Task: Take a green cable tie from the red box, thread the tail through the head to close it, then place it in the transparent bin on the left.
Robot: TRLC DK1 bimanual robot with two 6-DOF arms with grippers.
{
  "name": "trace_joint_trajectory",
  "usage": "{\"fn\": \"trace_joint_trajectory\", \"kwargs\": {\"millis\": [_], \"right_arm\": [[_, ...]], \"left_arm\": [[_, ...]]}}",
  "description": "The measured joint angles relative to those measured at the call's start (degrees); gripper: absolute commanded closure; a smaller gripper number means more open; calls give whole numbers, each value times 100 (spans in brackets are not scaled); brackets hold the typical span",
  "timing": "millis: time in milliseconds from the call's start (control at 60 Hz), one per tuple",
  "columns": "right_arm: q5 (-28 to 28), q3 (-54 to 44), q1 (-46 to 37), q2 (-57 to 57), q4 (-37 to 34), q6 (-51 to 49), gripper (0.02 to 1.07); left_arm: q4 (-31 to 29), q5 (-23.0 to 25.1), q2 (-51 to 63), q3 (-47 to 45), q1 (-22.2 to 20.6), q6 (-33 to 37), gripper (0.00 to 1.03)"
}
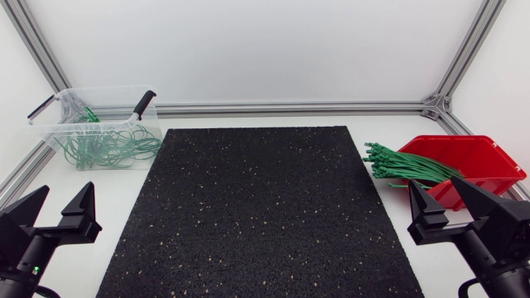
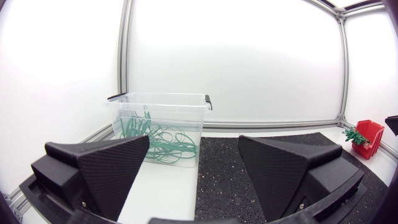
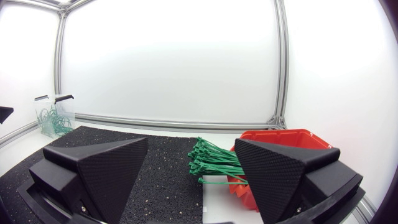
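head view alone looks down into red box (image 1: 484, 161).

- Open run across the mat (image 1: 261, 211), between left gripper (image 1: 65, 189) and right gripper (image 1: 432, 182).
- Just ahead of right gripper: ties (image 1: 406, 165) jutting from the box (image 1: 489, 161) toward the mat.
- Far left corner: open-topped bin (image 1: 99, 89), loops (image 1: 108, 149) inside.

Count by kind, table from above.
Noted: one red box (image 1: 489, 161), right edge; one transparent bin (image 1: 103, 90), upper left; one black mat (image 1: 261, 215), centre; two grippers, left gripper (image 1: 65, 189) and right gripper (image 1: 432, 184), lower corners; green cable ties (image 1: 406, 165) bundled, closed ties (image 1: 108, 145) tangled, neither countable.
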Motion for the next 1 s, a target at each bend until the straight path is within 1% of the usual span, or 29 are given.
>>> {"fn": "trace_joint_trajectory", "kwargs": {"millis": [417,533,800,900,1000], "right_arm": [[-4,7,26,0,-2,-2,6],[-4,153,24,0,-101,-2,6],[-4,1272,20,57,-415,-2,6],[-9,1718,20,319,-570,-2,6],[-55,2310,22,828,-890,-2,6]], "left_arm": [[0,0,0,0,0,0,4],[0,0,0,0,0,0,4],[0,0,0,0,0,0,4],[0,0,0,0,0,0,4],[0,0,0,0,0,0,4]]}}
